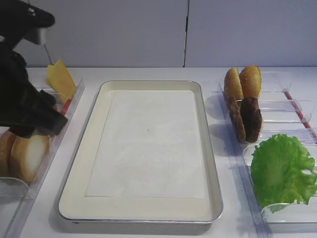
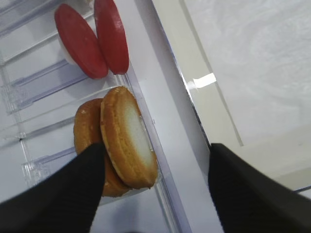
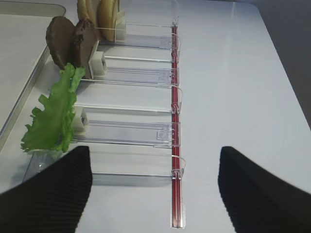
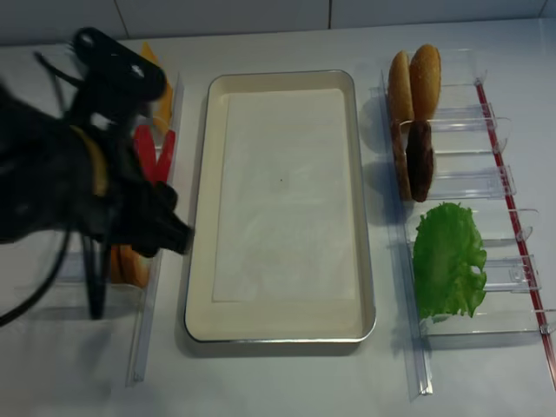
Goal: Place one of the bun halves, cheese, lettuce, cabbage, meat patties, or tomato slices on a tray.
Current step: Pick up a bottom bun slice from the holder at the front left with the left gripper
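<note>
We find the left hand (image 2: 153, 184) spread, its two dark fingers standing either side of the bun half (image 2: 129, 138) that rests on edge in the clear holder (image 2: 43, 165) on the left of the bench (image 1: 237, 208). The pale cut face of that bun half turns toward the tray (image 1: 210, 163), and a second bun (image 2: 85, 136) leans against its back. Nothing is pinched yet; one finger appears to touch or overlap the buns' edge, the other hangs over the strip between holder and tray.

We judge the step to be the grasp. To do it well, the hand should centre over the front bun half alone, close across its thickness without catching the bun behind, then lift clear of the holder wall before crossing to the tray.

The tray lies just beside this holder, lined with white paper (image 1: 148, 144) and bare of food.

Farther off, the right hand (image 3: 155, 189) is spread in front of the right-hand holders, holding nothing; the lettuce (image 3: 56, 119) and meat patties (image 3: 70, 41) stand beyond it.

The left wrist view alone clearly shows the finger placement and the tomato slices (image 2: 92, 41); in the first high view the arm partly hides both. Both high views show the cheese (image 1: 60, 79).
</note>
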Action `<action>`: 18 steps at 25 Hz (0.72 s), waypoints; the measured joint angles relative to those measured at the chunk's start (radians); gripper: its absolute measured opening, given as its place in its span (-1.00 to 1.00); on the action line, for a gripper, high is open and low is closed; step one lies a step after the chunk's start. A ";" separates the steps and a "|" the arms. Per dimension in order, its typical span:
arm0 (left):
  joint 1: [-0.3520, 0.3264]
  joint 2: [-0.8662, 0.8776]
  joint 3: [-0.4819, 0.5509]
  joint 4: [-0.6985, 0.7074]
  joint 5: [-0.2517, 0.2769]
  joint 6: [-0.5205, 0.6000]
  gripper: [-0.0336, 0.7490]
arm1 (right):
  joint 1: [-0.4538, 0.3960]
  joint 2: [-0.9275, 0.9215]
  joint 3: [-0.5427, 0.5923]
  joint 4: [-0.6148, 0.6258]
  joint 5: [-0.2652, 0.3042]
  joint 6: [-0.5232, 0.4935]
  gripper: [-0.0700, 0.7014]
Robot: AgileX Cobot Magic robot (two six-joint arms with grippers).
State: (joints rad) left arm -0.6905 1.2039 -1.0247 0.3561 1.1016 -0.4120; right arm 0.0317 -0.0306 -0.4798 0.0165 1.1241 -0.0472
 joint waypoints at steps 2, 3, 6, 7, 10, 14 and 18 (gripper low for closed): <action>-0.004 0.028 0.000 0.010 0.000 -0.048 0.25 | 0.000 0.000 0.000 0.000 0.000 0.000 0.59; -0.004 0.031 0.000 0.012 0.000 -0.066 0.24 | 0.000 0.000 0.000 0.000 0.000 0.000 0.59; -0.006 0.032 0.000 0.015 -0.002 -0.094 0.21 | 0.000 0.000 0.000 0.000 0.000 0.000 0.59; -0.006 0.033 0.000 0.015 -0.002 -0.098 0.21 | 0.000 0.000 0.000 0.000 0.000 0.000 0.59; 0.000 0.049 0.000 0.038 0.003 -0.149 0.20 | 0.000 0.000 0.000 0.000 0.000 0.000 0.59; 0.051 0.065 0.000 0.076 0.054 -0.224 0.20 | 0.000 0.000 0.000 0.000 0.000 0.000 0.59; 0.082 0.070 0.000 0.037 0.022 -0.211 0.20 | 0.000 0.000 0.000 0.000 0.000 0.000 0.59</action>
State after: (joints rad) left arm -0.6082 1.2742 -1.0247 0.3935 1.1234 -0.6227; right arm 0.0317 -0.0306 -0.4798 0.0165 1.1241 -0.0472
